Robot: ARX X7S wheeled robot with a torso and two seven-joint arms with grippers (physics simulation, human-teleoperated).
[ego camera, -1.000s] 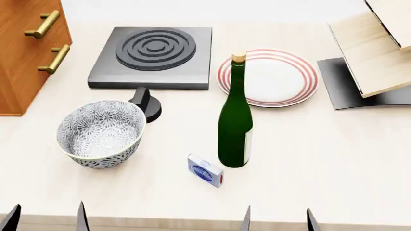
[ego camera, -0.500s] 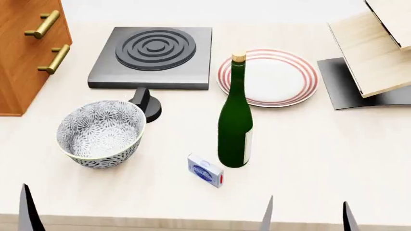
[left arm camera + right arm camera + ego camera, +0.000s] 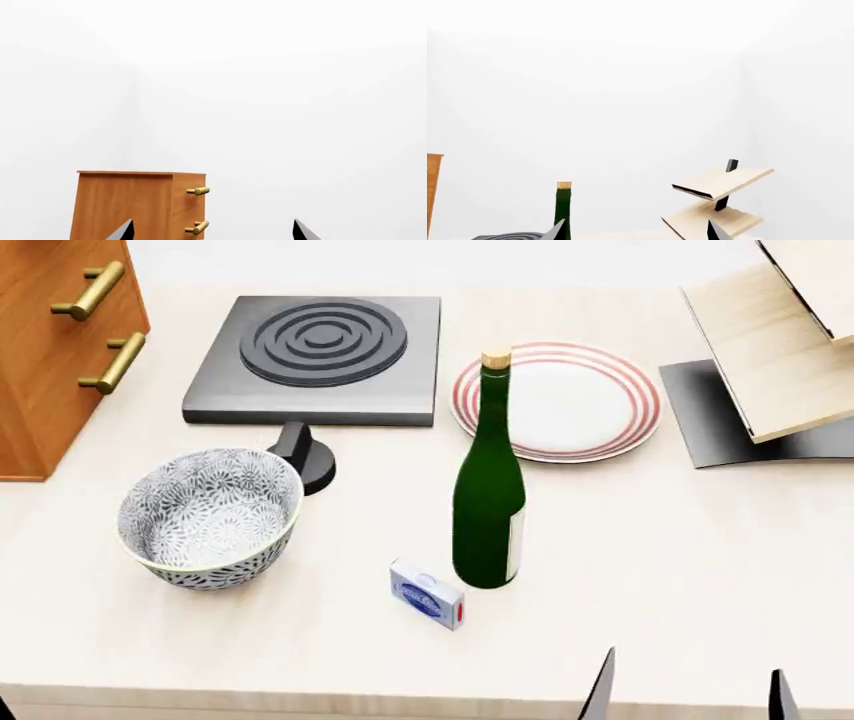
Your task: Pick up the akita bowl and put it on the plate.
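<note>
Bowl (image 3: 210, 517) sits upright near the table's front left, well apart from the plate (image 3: 558, 401) — likely rigid, glazed, slick, breakable; pinch its thin rim. Right gripper (image 3: 690, 695) gapes empty at the front edge; left gripper (image 3: 212, 231) likewise wide, holding nothing.

Grey-floral bowl (image 3: 210, 517), red-ringed plate (image 3: 557, 401).

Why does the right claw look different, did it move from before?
Yes. The right gripper slid rightward along the table's near edge, away from the green bottle, which stayed put.
</note>
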